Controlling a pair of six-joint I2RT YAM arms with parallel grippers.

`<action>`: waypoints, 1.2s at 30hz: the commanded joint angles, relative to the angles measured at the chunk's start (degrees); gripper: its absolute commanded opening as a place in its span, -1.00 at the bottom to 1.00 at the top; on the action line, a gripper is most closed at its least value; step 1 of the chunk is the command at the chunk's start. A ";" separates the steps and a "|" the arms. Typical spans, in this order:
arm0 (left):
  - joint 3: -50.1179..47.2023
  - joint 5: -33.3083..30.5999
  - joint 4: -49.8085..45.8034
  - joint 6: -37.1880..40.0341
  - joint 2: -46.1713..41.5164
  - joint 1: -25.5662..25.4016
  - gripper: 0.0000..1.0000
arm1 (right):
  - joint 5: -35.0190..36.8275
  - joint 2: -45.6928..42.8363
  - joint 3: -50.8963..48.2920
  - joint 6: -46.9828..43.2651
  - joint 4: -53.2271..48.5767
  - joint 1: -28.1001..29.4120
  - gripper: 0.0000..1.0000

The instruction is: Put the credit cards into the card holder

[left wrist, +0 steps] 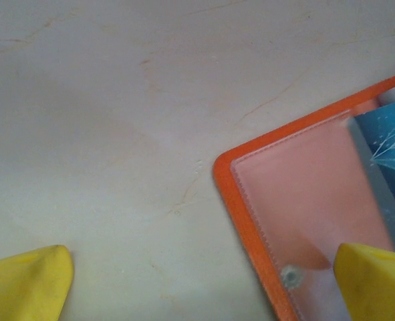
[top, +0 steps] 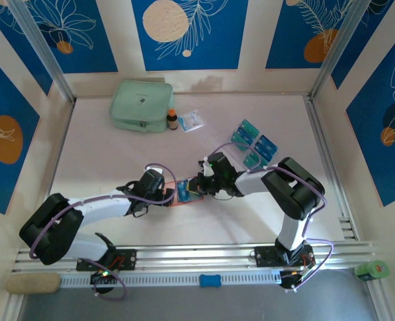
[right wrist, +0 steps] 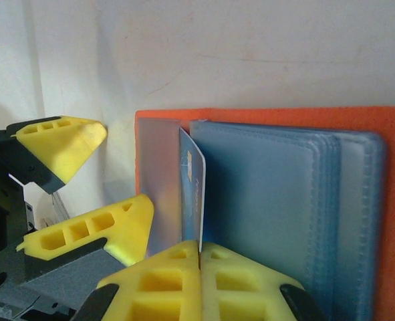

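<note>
Credit card edge-up in clenched right jaws over card holder; left jaws wide apart alongside.

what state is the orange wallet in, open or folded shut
Open: the card holder lies spread flat on the table, clear inner pockets facing up.

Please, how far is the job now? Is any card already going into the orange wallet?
Done: the card holder lies open on the table, the open left gripper resting one finger on its corner. In hand: the right gripper, shut on a card, stands it edge-first at a pocket, not fully in. Left: several blue cards wait on the table farther right.
</note>
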 commanded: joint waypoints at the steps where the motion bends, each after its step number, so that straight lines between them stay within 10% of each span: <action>1: -0.86 -0.26 0.32 -0.44 0.81 0.76 1.00 | -0.93 2.02 0.94 -1.34 -4.37 0.75 -1.00; 12: -0.49 -0.08 0.23 -1.35 0.38 0.73 1.00 | -1.34 -4.00 5.27 -8.78 -17.21 -1.39 -0.21; 36: -2.17 -0.72 0.92 -4.34 -1.05 0.85 1.00 | 1.32 5.41 18.63 -14.38 -28.17 1.91 -0.82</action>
